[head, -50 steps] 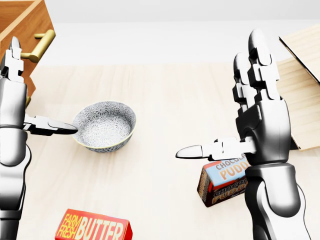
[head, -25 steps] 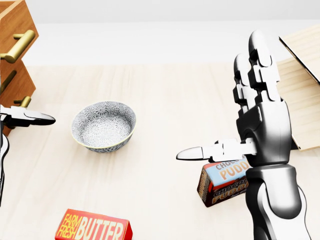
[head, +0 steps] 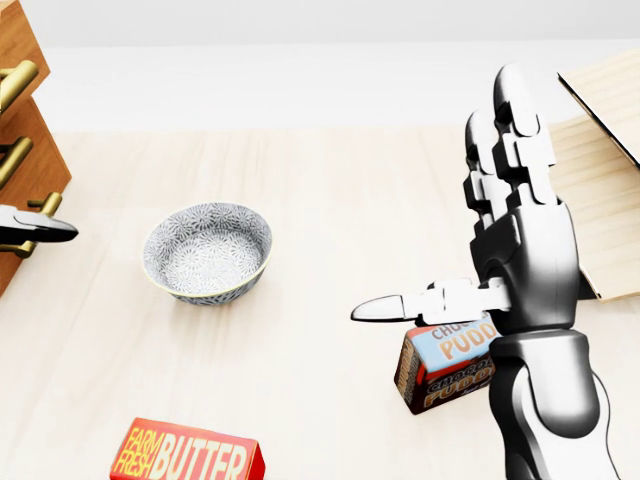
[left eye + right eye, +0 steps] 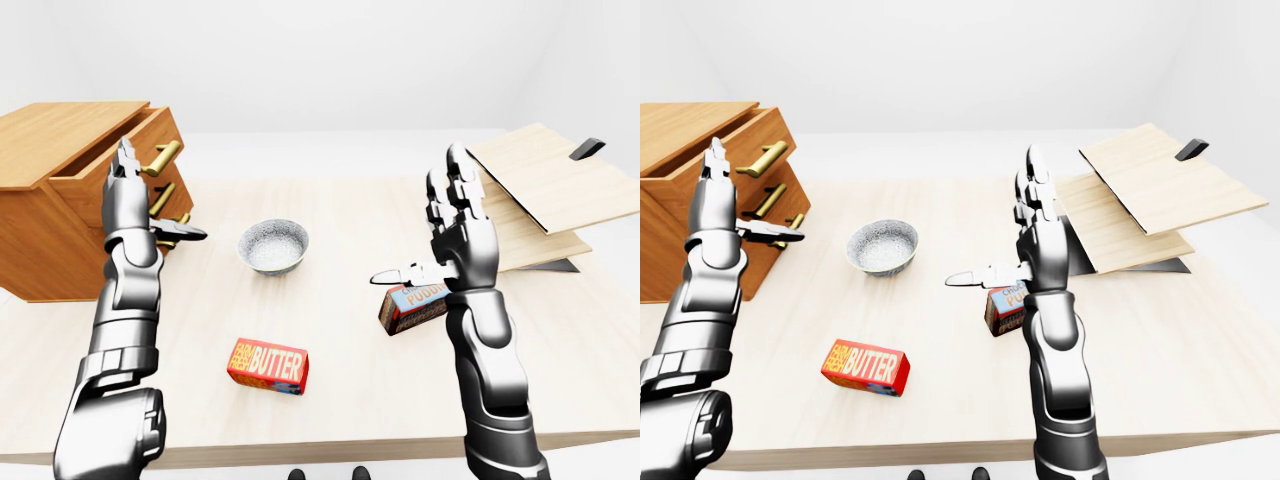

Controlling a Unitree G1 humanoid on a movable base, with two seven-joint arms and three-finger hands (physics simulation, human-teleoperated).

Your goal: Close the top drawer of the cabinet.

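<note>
I have the left hand (image 4: 128, 205) raised in front of the cabinet (image 4: 60, 200), which sits at the left end of the table (image 4: 340, 390). The top drawer (image 4: 125, 165) is still pulled out, its face tilted past the two below, so its brass handle (image 4: 160, 157) sticks out toward the middle of the table. I put the hand there because a flat palm against the drawer face is, I judge, the simplest way to push it home. The fingers stand straight up and close together, with the thumb pointing right toward the bowl (image 4: 273, 246). It holds nothing. From the eye views the hand overlaps the drawer face beside the handle, but I cannot tell whether it is touching the wood or just beside it.

The right hand (image 3: 500, 250) is parked well away, upright over the right side of the table, fingers extended and thumb pointing left, also empty. It hangs above the pudding box (image 3: 445, 365) without touching it, as far as I can see. The butter box (image 4: 865, 367) lies nearer to me, and the stacked wooden boards (image 4: 1150, 195) lie at the far right. None of these sits in the drawer's path.
</note>
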